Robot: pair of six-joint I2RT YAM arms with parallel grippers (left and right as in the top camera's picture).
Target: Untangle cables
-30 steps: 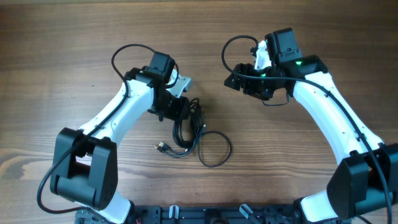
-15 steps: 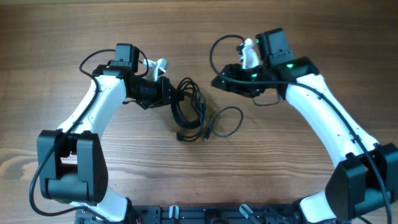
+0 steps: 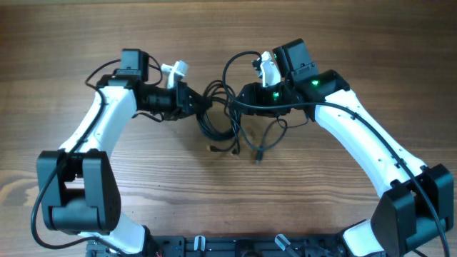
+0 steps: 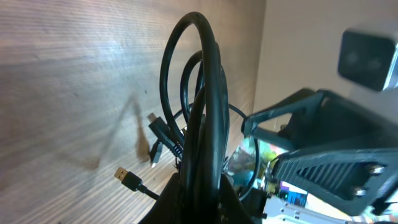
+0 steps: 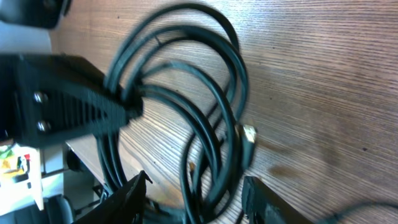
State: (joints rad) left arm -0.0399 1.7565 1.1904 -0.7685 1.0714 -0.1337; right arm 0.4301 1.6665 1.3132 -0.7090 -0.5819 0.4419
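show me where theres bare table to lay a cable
Bare table: the near patch between left arm and right arm, and the far strip beyond them. Crowded: centre, cables bunched between left gripper and right gripper.

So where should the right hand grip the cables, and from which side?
Likely the free loops of the cables, on the side away from the left hand, which is clamped on their other edge. The right hand faces that side with fingers open, so coming straight in from the robot's right suits, avoiding the dangling plug ends.
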